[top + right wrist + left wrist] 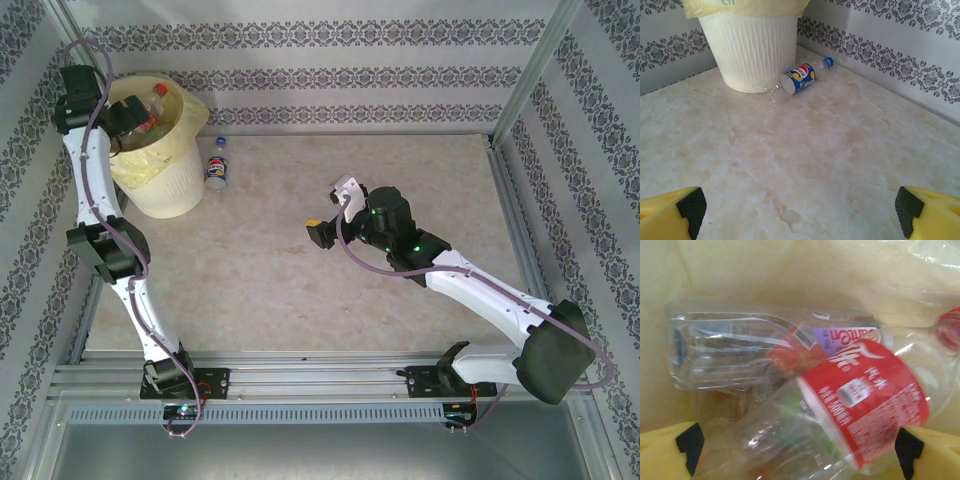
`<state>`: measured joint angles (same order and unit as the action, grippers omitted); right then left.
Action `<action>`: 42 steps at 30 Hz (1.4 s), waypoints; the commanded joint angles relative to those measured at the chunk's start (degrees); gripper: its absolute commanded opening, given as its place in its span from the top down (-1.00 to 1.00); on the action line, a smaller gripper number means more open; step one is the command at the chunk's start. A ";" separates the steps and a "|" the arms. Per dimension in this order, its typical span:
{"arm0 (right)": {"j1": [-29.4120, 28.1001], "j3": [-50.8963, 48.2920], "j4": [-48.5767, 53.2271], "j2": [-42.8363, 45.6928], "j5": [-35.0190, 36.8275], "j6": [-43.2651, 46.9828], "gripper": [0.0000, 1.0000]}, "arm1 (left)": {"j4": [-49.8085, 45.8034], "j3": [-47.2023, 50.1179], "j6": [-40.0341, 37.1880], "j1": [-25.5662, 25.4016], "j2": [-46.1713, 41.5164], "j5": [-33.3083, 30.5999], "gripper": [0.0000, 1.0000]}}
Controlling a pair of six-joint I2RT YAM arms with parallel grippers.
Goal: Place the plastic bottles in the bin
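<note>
**One bottle lies on the table beside the bin**

The bin (178,192), a white ribbed bucket with a pale yellow bag over its rim, stands at the far left corner of the marble-patterned table (300,300). The left gripper (133,122) hangs over its mouth with the jaws spread wide. In the left wrist view its yellow fingers (662,455) sit at the lower corners. Below them, inside the bag, a red-labelled bottle (865,410) lies slantwise across a clear bottle (740,345). A red cap (950,330) shows at the right edge.

A blue-labelled bottle (216,168) with a blue cap lies on its side on the table, just beside the bin's wall (757,50). The right gripper (331,209) hovers over the middle of the table, well apart from that bottle (799,79). Its jaws are wide and hold nothing.
</note>
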<state>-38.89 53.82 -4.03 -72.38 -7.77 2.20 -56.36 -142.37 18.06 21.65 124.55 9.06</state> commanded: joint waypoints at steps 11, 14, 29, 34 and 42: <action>-0.84 -0.28 -0.70 0.70 1.77 0.74 -0.96 | 8.05 6.55 1.09 -4.31 -12.90 15.51 -0.99; -0.86 -0.78 -1.37 1.26 2.46 0.37 -0.96 | 9.10 8.93 0.31 -7.15 -15.12 14.62 -0.99; -0.49 -5.82 -5.10 7.30 14.97 -4.83 -0.96 | 16.43 26.56 -5.17 -31.18 -22.22 -10.94 -0.99; 0.31 -7.30 -5.46 8.55 18.10 -6.49 -0.96 | 19.87 32.49 -5.52 -36.41 -20.66 -17.53 -0.99; 1.72 -8.55 -5.43 9.36 20.05 -8.90 -0.96 | 18.03 31.13 -5.58 -37.87 -10.62 -25.22 -0.99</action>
<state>-37.95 46.13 -7.77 -64.25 10.00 -4.64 -39.07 -110.24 13.47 -16.14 109.01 -9.43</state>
